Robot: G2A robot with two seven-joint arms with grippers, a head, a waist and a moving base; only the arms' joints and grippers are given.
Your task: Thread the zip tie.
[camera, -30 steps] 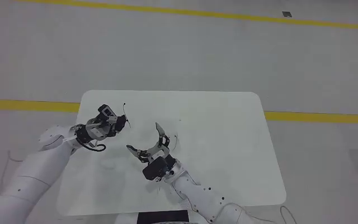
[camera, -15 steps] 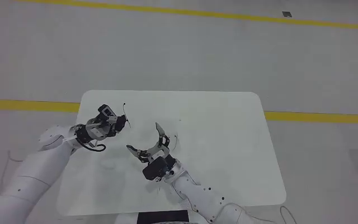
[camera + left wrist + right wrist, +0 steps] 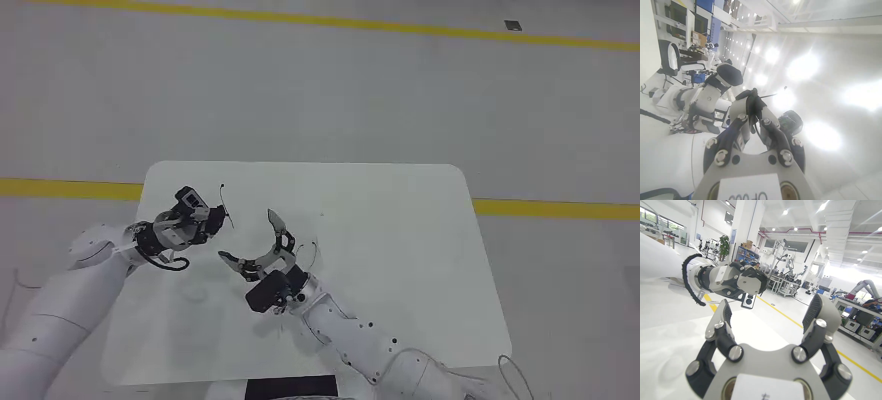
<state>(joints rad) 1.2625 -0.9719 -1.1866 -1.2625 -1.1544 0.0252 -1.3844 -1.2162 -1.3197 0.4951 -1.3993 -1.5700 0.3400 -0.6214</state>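
My left gripper [image 3: 213,219] hovers over the left part of the white table [image 3: 400,200], shut on a thin black zip tie [image 3: 226,205]. The tie's tail [image 3: 770,95] pokes out sideways past the closed fingertips [image 3: 753,94]. My right gripper [image 3: 248,238] is just to the right of the left one, open, with nothing between its ribbed fingers. In the right wrist view the open right gripper [image 3: 770,304] faces the left gripper [image 3: 761,281], a short gap apart.
A thin dark strand [image 3: 313,248] lies on the table just right of the right gripper. The table's right half is bare white surface. A yellow floor line [image 3: 560,208] runs behind the table.
My right gripper has shifted a little to the left, closer to the left gripper. The left gripper and zip tie have kept still.
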